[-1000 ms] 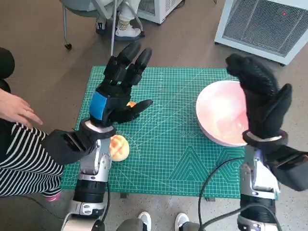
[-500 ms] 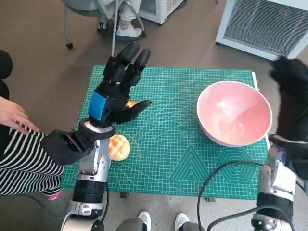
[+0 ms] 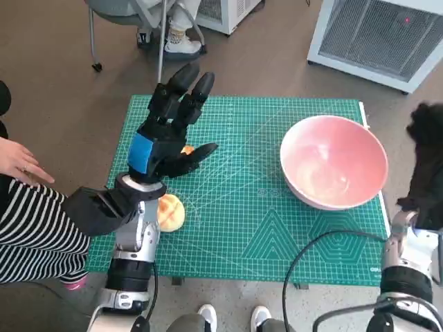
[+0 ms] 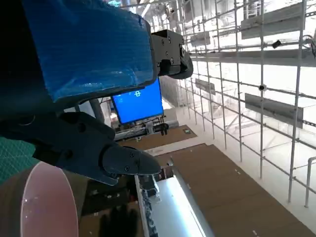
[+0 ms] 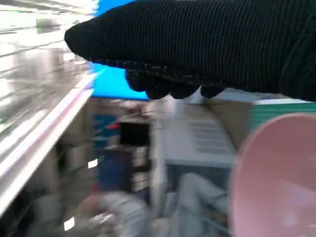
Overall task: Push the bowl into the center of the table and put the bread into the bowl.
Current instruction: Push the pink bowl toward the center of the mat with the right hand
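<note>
- We read no brand, label or legible writing anywhere; the green cutting mat [image 3: 277,228] carries only pale grid lines and geometric patterns, and the blue screen [image 4: 137,104] in the left wrist view shows one small white mark too tiny to read.
- Our bowl [image 3: 333,170], pink and round, sits upright with its mouth facing up, in the right part of the head view, on the mat's right side near its right edge; being round, it has no long axis.
- The bread [image 3: 170,211], a pale rounded bun, lies on the mat in the lower left of the head view, just beside our left forearm; we cannot tell its long axis.
- Our left hand [image 3: 168,135] hovers over the mat's left side, fingers spread toward the upper part of the frame, holding nothing.
- Our right hand [image 3: 428,166] stands at the right edge of the frame, apart from the bowl's rim; whether its fingers are spread or curled we cannot tell.
- A person's hand [image 3: 19,163] and striped trouser leg show at the left edge.
</note>
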